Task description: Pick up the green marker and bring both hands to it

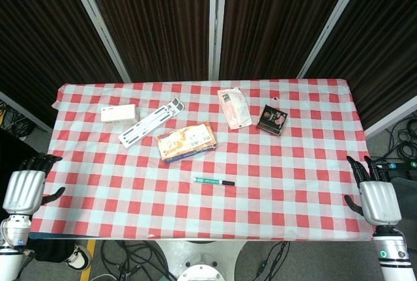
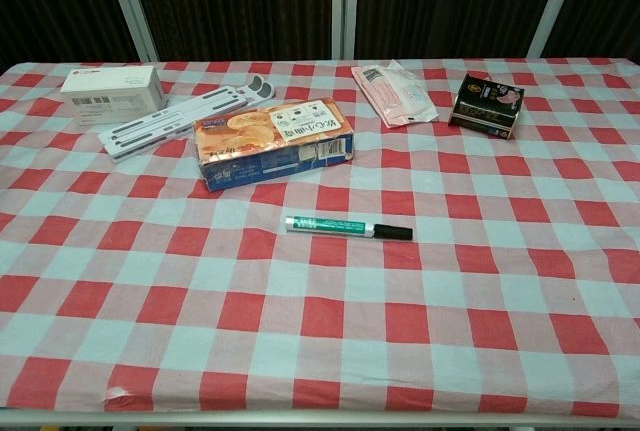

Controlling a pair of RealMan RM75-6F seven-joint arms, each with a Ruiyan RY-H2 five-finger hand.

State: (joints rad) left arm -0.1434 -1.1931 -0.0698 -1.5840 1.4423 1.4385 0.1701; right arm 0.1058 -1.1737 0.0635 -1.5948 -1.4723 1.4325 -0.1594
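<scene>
The green marker [image 1: 213,181] [image 2: 347,227] lies flat on the red-and-white checked tablecloth, near the front middle of the table, its black cap pointing right. My left hand [image 1: 26,186] hovers at the table's left front corner, fingers apart, holding nothing. My right hand [image 1: 376,194] sits at the right front corner, also with fingers spread and nothing in it. Both hands are far from the marker. Neither hand shows in the chest view.
Behind the marker lies an orange box [image 1: 186,142] [image 2: 272,142]. Further back are a white bracket [image 1: 150,122] [image 2: 185,118], a white box [image 1: 118,113] [image 2: 110,93], a pink packet [image 1: 234,107] [image 2: 393,93] and a dark box [image 1: 272,118] [image 2: 488,104].
</scene>
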